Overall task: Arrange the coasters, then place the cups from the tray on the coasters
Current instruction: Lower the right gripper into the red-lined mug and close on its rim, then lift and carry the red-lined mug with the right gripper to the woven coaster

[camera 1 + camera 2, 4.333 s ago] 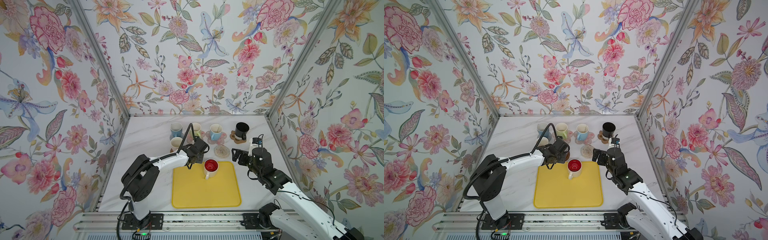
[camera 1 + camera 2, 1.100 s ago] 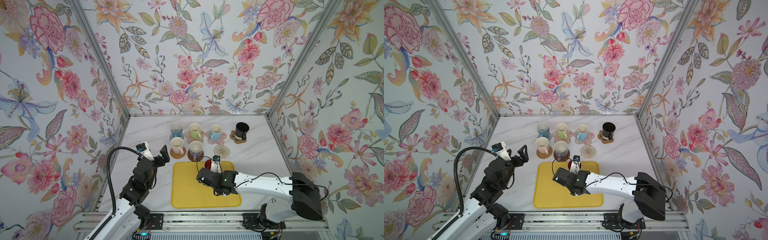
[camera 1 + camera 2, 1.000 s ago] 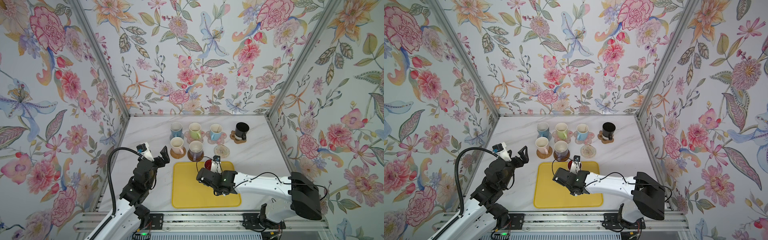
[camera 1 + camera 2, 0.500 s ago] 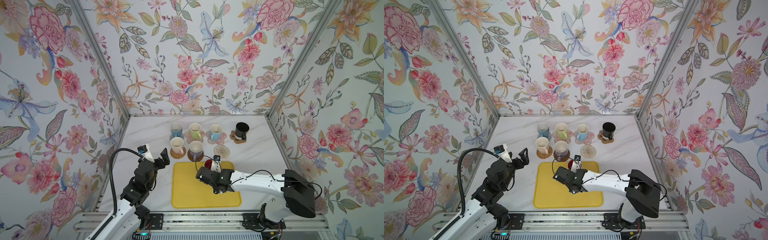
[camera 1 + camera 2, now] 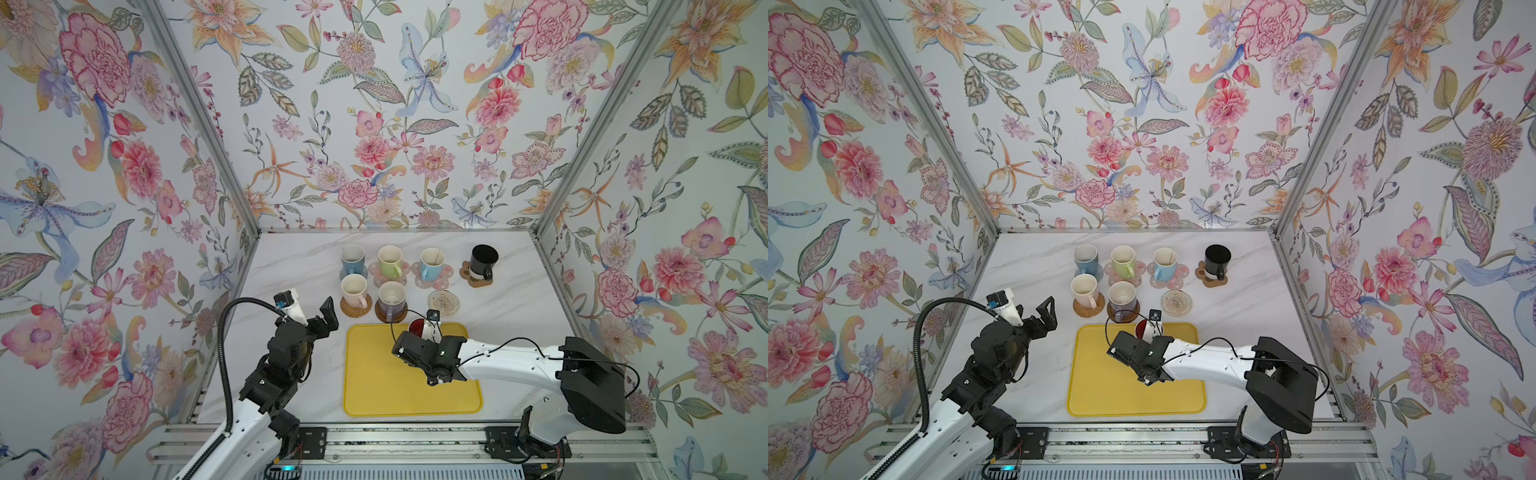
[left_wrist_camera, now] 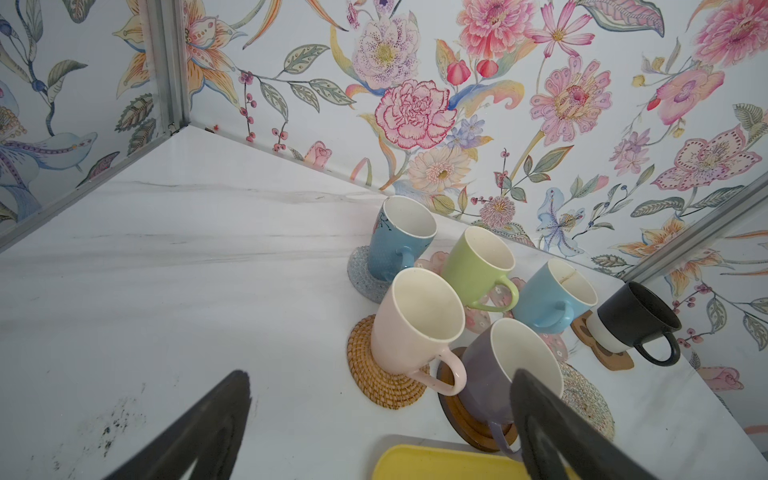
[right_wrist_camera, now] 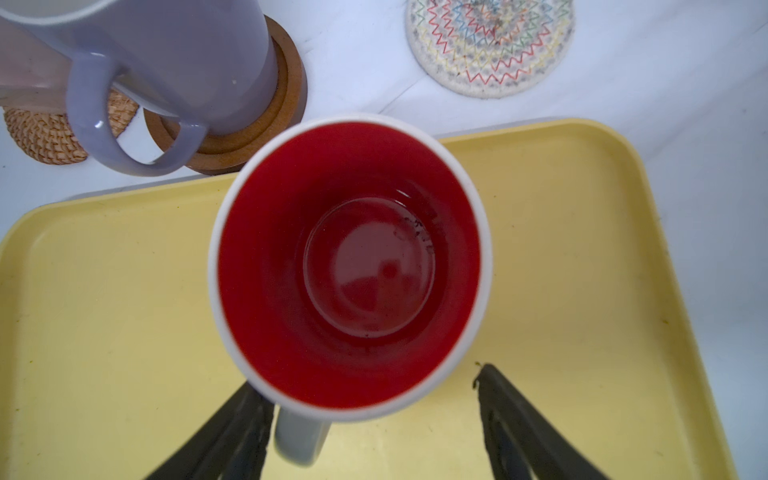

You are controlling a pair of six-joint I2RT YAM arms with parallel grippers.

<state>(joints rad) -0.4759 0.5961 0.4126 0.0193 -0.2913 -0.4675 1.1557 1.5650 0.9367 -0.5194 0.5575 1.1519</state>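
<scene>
At the far rim of the yellow tray (image 5: 386, 386), about midway along it, you have the white cup with the red inside (image 7: 349, 266). It stands upright, mouth up, long axis vertical, with its handle turned toward the tray's near side and into your right gripper (image 7: 368, 380). Jaws are partly open, one finger just beside the handle and the other well clear of it; nothing is clamped. Left gripper (image 6: 380, 376) is spread wide and empty, hanging over the table left of the tray. Most of the tray floor on the near side of the cup is open. Beyond the far rim the lilac cup (image 7: 187, 54) stands close on its dark wooden disc (image 7: 286, 95), handle toward the tray and near the red cup's rim. Cream rope spiral coaster (image 7: 490, 45) lies flat just past the rim, beside the disc, its whole stitched face showing. Surface is a white marble-look table (image 5: 511, 316); floral walls (image 5: 374, 124) close three sides.
</scene>
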